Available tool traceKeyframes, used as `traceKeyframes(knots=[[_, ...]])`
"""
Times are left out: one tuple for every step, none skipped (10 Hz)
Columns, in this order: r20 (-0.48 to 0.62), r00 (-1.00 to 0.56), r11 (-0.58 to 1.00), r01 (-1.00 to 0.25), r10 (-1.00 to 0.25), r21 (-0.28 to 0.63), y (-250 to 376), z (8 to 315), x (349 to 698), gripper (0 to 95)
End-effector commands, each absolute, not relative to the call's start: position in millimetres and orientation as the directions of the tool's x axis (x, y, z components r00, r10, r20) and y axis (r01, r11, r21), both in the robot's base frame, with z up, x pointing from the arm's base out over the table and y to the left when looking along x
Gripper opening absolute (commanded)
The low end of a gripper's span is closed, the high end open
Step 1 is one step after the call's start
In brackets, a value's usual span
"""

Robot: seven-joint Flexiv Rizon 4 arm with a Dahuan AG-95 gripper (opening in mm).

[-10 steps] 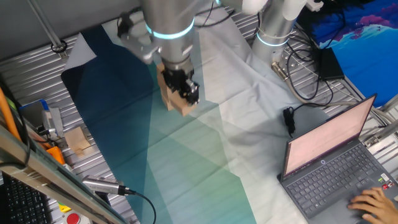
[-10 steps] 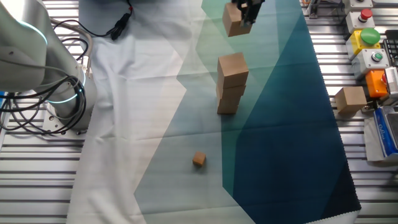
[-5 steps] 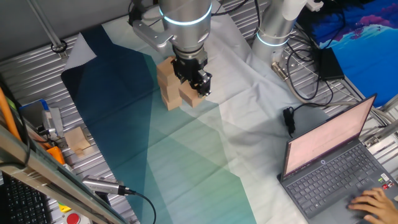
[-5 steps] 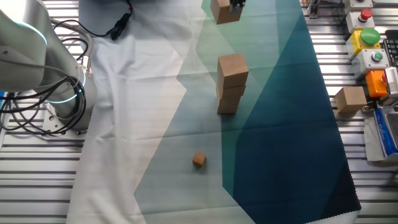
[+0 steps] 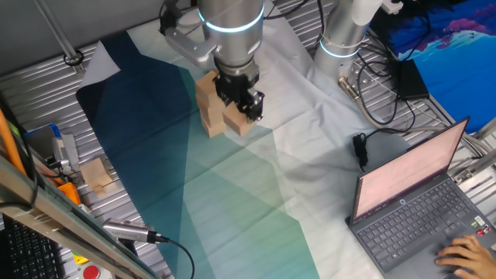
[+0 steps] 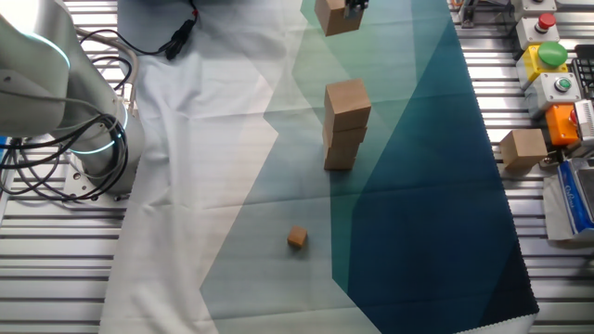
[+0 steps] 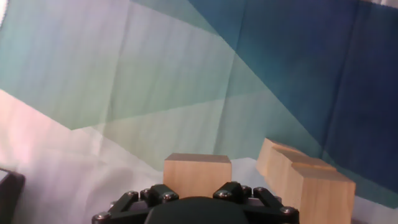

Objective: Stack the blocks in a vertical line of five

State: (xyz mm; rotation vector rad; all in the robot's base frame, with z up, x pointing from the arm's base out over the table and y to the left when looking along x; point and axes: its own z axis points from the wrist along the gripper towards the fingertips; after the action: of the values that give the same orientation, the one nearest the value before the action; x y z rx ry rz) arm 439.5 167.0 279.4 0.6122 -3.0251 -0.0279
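Wooden block (image 7: 197, 175) | clamped in gripper (image 5: 242, 105), just beside the stack (image 6: 345, 123) | rigid, light, smooth | best held across opposite flat faces

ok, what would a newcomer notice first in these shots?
The gripper holding a wooden block in the air beside the stack of blocks at the middle of the blue-green cloth. Next, the open laptop at the table's edge, with a person's hand on its keyboard.
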Motion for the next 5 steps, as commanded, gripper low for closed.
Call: traceKeyframes(knots=[[0.046, -0.922, 0.923, -0.384, -0.385, 0.035, 170.1, 278.4, 443.0, 0.0], [0.047, -0.922, 0.924, -0.382, -0.383, 0.033, 170.1, 278.4, 443.0, 0.0], [0.046, -0.926, 0.927, -0.374, -0.375, 0.033, 170.1, 278.4, 443.0, 0.0], [0.036, -0.933, 0.934, -0.356, -0.357, 0.042, 170.1, 278.4, 443.0, 0.0], [0.029, -0.943, 0.943, -0.331, -0.332, 0.043, 170.1, 278.4, 443.0, 0.0]])
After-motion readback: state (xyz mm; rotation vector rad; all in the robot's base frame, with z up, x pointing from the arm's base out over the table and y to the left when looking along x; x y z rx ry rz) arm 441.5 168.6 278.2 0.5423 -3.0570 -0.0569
